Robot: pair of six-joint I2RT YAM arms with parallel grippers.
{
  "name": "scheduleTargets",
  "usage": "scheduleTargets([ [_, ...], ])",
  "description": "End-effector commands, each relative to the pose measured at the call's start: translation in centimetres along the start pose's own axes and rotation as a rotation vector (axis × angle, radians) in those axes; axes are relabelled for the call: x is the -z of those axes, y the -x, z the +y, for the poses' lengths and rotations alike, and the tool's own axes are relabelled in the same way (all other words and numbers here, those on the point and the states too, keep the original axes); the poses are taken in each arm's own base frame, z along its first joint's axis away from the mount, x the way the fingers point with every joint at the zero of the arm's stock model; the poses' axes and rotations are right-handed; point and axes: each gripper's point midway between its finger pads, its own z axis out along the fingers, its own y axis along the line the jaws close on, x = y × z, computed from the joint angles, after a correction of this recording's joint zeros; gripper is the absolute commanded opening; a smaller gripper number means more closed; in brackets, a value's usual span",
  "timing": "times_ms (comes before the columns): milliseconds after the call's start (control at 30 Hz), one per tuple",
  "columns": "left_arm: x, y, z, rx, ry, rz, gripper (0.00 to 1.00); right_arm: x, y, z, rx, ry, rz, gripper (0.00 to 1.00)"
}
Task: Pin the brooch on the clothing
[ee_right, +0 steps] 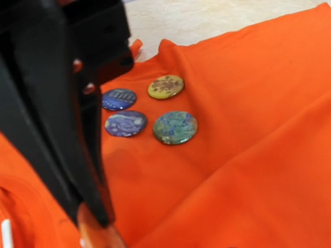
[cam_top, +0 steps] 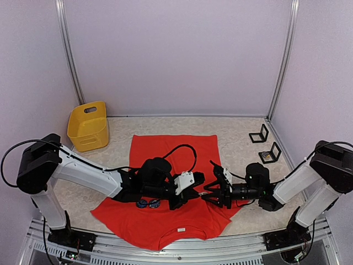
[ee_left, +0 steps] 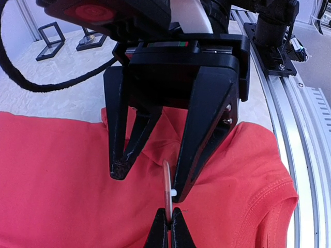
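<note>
The clothing [cam_top: 165,160] is a red-orange T-shirt spread flat on the table, also filling the left wrist view [ee_left: 57,175] and the right wrist view [ee_right: 248,155]. My left gripper [ee_left: 169,226] [cam_top: 197,189] is shut on a brooch [ee_left: 167,186], held on edge just above the cloth. My right gripper [ee_left: 151,180] [cam_top: 213,193] faces it with jaws spread; one of its fingers [ee_left: 194,165] touches the brooch's white back piece, the other [ee_left: 122,163] stands clear. Several other round brooches [ee_right: 175,127] [cam_top: 148,203] lie on the shirt.
A yellow basket [cam_top: 88,126] stands at the back left, off the shirt. Two small black stands [cam_top: 258,134] [cam_top: 270,153] sit at the right on the table. The metal rail [ee_left: 305,129] runs along the near table edge, close to the shirt's collar.
</note>
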Motion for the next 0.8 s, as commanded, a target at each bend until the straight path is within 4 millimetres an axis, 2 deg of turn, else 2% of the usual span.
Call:
scheduleTargets([
  [0, 0.5, -0.5, -0.5, -0.007, 0.020, 0.021, 0.00, 0.9, 1.6, -0.2, 0.059, -0.018, -0.040, 0.48],
  [100, 0.4, -1.1, 0.6, -0.024, 0.097, 0.045, 0.00, 1.8, 2.3, -0.2, 0.093, -0.050, -0.053, 0.50],
  [233, 0.0, -1.7, 0.9, -0.071, 0.128, 0.068, 0.00, 3.3, 3.3, -1.4, 0.103, -0.155, -0.073, 0.50],
  [267, -0.1, -1.8, 1.0, -0.086, 0.142, 0.075, 0.00, 3.6, 3.7, -1.9, 0.091, -0.191, -0.081, 0.50],
  [367, -0.3, -2.3, 1.6, -0.144, 0.210, 0.113, 0.00, 4.6, 3.8, -5.4, -0.012, -0.393, -0.050, 0.49],
  [500, -1.1, -2.9, 0.5, -0.251, 0.245, 0.167, 0.00, 5.4, 2.3, -8.6, -0.143, -0.573, 0.049, 0.41],
  [633, -2.3, -4.3, -1.5, -0.365, 0.253, 0.256, 0.00, 5.9, -0.8, -11.1, -0.292, -0.721, 0.204, 0.31],
  [767, -2.8, -4.7, -4.0, -0.352, 0.143, 0.302, 0.14, 6.3, -3.5, -12.5, -0.411, -0.806, 0.325, 0.26],
])
